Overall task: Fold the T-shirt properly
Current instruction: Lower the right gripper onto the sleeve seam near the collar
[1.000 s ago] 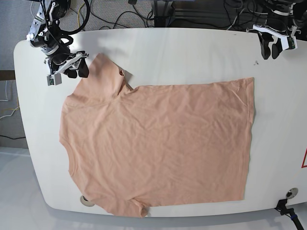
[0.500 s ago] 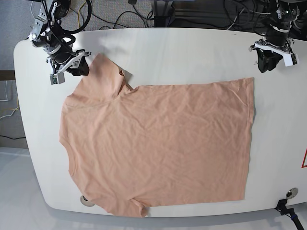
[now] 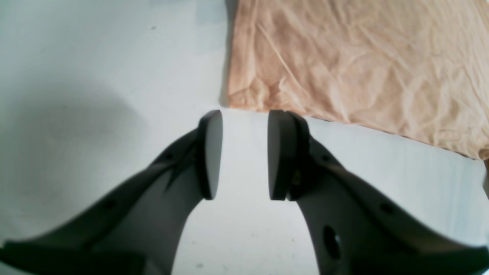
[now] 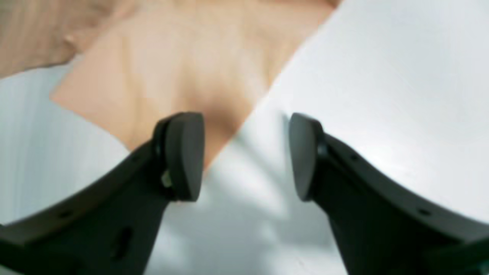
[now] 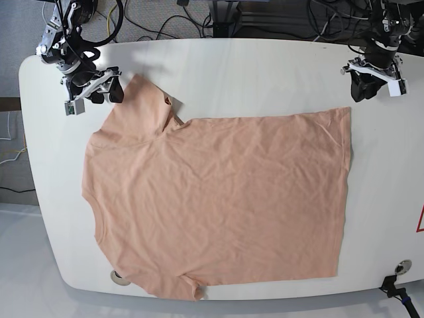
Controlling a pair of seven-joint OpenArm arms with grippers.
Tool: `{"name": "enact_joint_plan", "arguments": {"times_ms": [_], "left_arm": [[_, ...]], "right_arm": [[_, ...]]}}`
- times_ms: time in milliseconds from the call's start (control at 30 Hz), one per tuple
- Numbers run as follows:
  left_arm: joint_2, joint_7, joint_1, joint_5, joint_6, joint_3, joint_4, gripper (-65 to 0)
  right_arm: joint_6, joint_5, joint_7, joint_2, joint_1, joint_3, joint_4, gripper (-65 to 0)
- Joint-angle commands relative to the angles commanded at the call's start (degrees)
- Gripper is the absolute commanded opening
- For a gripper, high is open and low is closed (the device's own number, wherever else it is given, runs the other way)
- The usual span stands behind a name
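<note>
The peach T-shirt (image 5: 218,199) lies spread flat on the white table (image 5: 265,73), with slight wrinkles and its collar toward the left. My right gripper (image 5: 111,93) is open at the far sleeve (image 4: 172,65). In the right wrist view one of its fingers (image 4: 183,152) overlaps the sleeve's edge, and the other is over bare table. My left gripper (image 5: 363,91) is open just beyond the far hem corner (image 3: 233,99). The left gripper (image 3: 244,118) has bare table between its pads, a short way from the cloth (image 3: 363,65).
Cables (image 5: 165,23) and stands crowd the floor behind the table's far edge. Two round grommets (image 5: 119,277) (image 5: 402,267) sit near the front edge. A red mark (image 5: 421,218) shows at the right border.
My left gripper has come down and inward from the far right edge toward the hem corner. The right gripper has shifted slightly by the sleeve. The shirt has not moved.
</note>
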Motion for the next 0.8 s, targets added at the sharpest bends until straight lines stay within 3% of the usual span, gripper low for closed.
{"name": "enact_joint_plan", "arguments": {"times_ms": [200,300,567,733,800], "left_arm": [[-0.01,-0.85,0.28,0.15,0.11,0.13,0.1,-44.9],[-0.08,-0.62,-0.14,0.49,0.36,0.08,0.04,-44.9],[-0.32,-0.15,-0.15,0.4,0.19,0.14,-0.14,-45.1],[-0.23,-0.26,-0.13,0.4,0.32,0.14,0.17,-45.0],[-0.38,-0.35,-0.13,0.47,0.16,0.15,0.05,-45.0]], "right_arm": [[1.85,1.91,-0.22,0.15,0.52,3.39,0.08,-30.1],[2.47,0.22,0.05,-0.52,0.57,1.47,-0.53,-29.6],[2.28,0.42,1.08,-3.62,2.27,-5.09,-2.71,-29.9],[2.54,-1.57,5.46,-4.63,2.43,-6.59,-3.4,-30.0],[1.72,-1.88,7.21,-4.58,2.62,-6.45,-4.35,-29.9]]}}
